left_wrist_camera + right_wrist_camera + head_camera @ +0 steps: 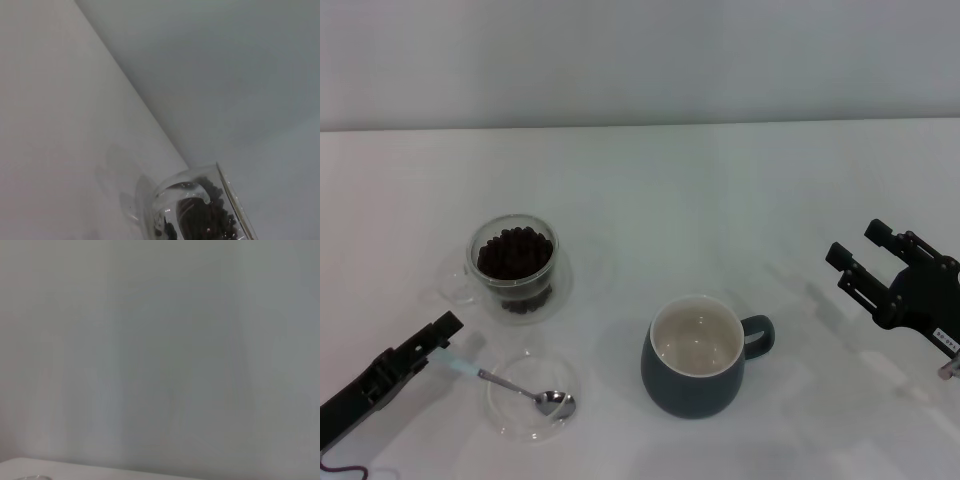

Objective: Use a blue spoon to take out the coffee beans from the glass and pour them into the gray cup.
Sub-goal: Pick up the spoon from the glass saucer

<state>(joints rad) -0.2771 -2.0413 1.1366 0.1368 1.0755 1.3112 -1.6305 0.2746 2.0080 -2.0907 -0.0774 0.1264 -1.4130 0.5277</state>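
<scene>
The glass [515, 262] stands at the left of the white table, filled with dark coffee beans [512, 252]. It also shows in the left wrist view [200, 212] with its beans [210, 225]. The blue spoon [510, 385] lies with its silver bowl in a shallow clear dish [510, 425], its pale-blue handle pointing out to the left. My left gripper [432, 345] is right at the end of that handle, low over the table. The gray cup [698, 358] stands at centre, its cream inside empty. My right gripper [862, 250] is open and empty, raised at the far right.
The shallow dish sits just in front of the glass. The cup's loop handle [760, 335] points toward my right arm. The table's back edge meets a plain wall. The right wrist view shows only wall and a strip of table.
</scene>
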